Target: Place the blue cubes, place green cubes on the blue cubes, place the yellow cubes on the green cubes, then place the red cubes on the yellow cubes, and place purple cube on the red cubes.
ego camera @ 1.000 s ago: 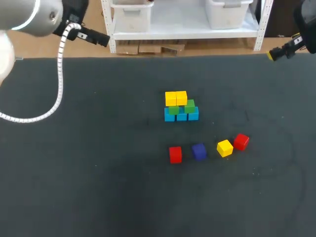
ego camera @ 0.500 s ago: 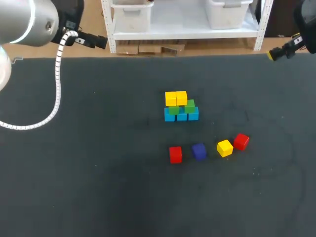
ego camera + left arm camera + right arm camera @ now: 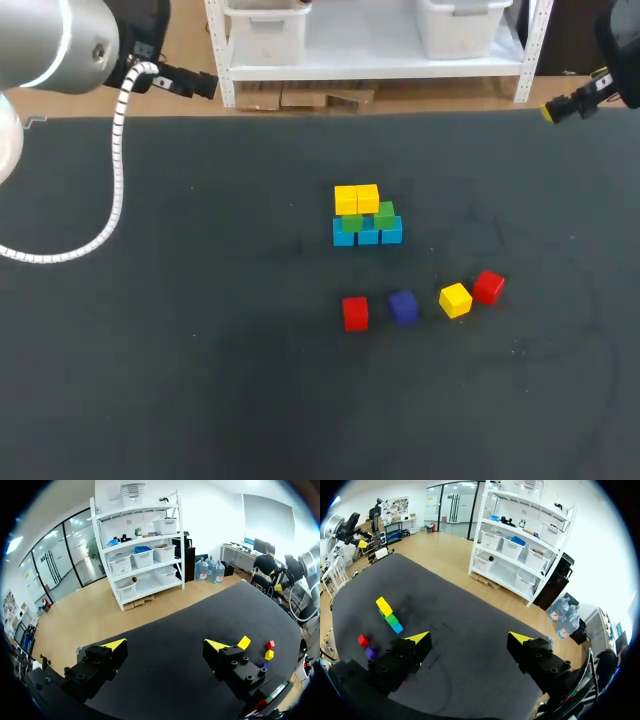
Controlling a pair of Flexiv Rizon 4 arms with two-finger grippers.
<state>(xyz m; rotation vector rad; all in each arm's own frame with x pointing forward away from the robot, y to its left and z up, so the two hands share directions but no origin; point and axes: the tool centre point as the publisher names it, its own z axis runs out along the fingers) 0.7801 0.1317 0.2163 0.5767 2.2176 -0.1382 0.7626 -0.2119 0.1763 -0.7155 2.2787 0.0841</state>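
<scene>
Dark table (image 3: 200, 350). Near the middle, a row of three blue cubes (image 3: 367, 236), touching side by side. Closer to the front edge, loosely lined up: red cube (image 3: 355, 313), purple cube (image 3: 403, 307), yellow cube (image 3: 455, 300), second red cube (image 3: 488, 287) just beside it.

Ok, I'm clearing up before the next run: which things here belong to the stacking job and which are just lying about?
Job: blue cubes, green cubes, stacked yellow cubes, purple cube, red cube beside it, loose yellow cube, red cube beside that.
Not the job: table, white cable on the left arm.

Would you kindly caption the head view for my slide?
Blue, green and yellow cube stack; four loose cubes lie in front.
</scene>
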